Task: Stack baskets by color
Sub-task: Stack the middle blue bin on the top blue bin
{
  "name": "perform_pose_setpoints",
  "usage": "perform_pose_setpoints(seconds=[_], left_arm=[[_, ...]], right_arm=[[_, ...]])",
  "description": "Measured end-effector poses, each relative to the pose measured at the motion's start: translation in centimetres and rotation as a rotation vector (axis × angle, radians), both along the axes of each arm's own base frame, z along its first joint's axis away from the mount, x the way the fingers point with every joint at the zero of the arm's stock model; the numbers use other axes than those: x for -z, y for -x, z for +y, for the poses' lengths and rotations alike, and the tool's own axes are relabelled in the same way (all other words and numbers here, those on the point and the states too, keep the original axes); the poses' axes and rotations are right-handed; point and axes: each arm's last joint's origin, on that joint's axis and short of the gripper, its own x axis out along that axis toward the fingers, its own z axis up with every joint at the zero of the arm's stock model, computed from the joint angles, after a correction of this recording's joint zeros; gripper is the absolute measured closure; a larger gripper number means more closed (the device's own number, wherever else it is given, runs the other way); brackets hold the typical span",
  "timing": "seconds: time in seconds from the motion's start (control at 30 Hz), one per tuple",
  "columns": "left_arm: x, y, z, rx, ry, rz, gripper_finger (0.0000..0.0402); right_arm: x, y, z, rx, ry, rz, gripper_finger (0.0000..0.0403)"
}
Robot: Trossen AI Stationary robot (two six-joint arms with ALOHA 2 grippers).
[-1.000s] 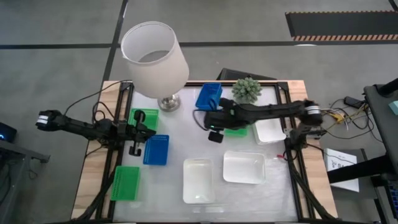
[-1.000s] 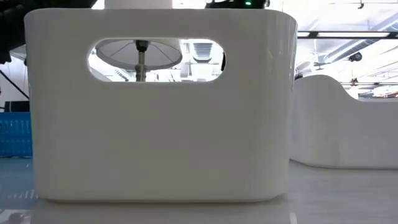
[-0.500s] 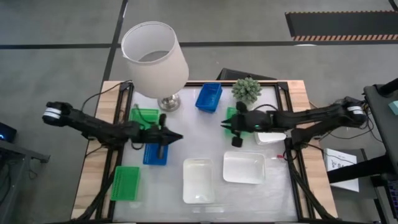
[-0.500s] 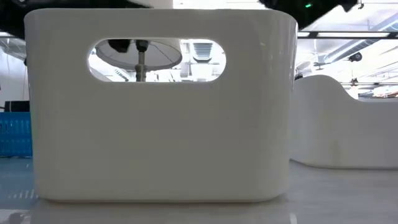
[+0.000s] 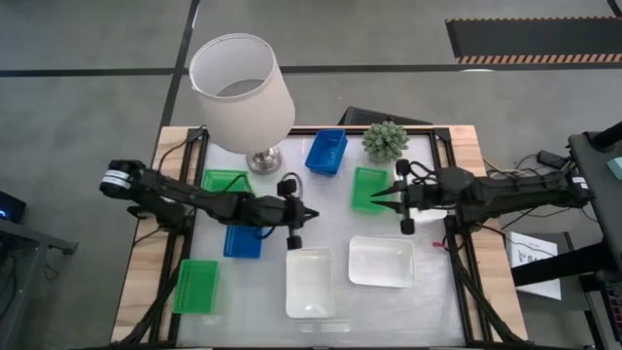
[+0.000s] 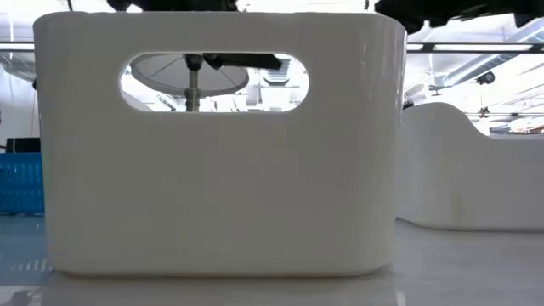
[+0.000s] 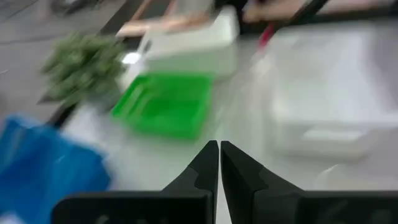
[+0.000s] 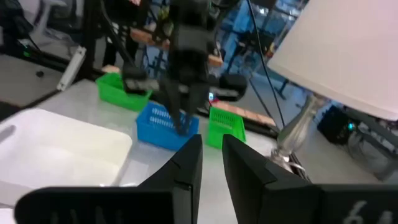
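Note:
My left gripper [image 5: 311, 214] [image 7: 219, 155] hangs shut over the table's middle, pointing toward the right edge, above the far end of a white basket [image 5: 309, 282]. My right gripper [image 5: 373, 201] [image 8: 211, 149] points level toward the left with a narrow empty gap, high above a green basket [image 5: 369, 189]. A second white basket [image 5: 381, 261] lies near the front. Blue baskets lie at the back [image 5: 327, 152] and at the left [image 5: 242, 241]. Two more green baskets [image 5: 225, 180] [image 5: 195, 286] lie at the left. Another white basket [image 7: 193, 46] stands to the right of the green one.
A lamp with a white shade [image 5: 241, 92] stands at the back left, a small potted plant [image 5: 386, 139] at the back right. In the low view a white basket's wall [image 6: 221, 153] fills most of the picture. Bare tabletop lies between the two grippers.
My left gripper has swung from the left side toward the table's middle, sinking and tipping from pointing down to nearly level. My right gripper has drawn back toward the right edge from beside the back blue basket and tipped up to level. The green basket there now shows uncovered.

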Motion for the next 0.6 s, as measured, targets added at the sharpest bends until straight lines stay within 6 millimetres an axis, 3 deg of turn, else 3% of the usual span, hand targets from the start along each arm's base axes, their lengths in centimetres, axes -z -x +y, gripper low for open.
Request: perform_pose_setpoints(seconds=[0.13,0.33,0.6], left_arm=[[-0.3,-1.4,0.9,-0.049,-0.132,0.122,0.04],[0.7,-2.9,4.3,-0.091,-0.228,0.211,0.0393],[2.8,-4.6,7.5,-0.208,-0.352,0.245,0.0294]], right_arm=[[0.0,1.3,0.0,-0.015,-0.004,-0.04,0.0346],[-0.1,2.4,0.0,-0.018,-0.006,-0.067,0.0346],[-0.1,2.4,0.0,-0.022,0.001,-0.07,0.0346]])
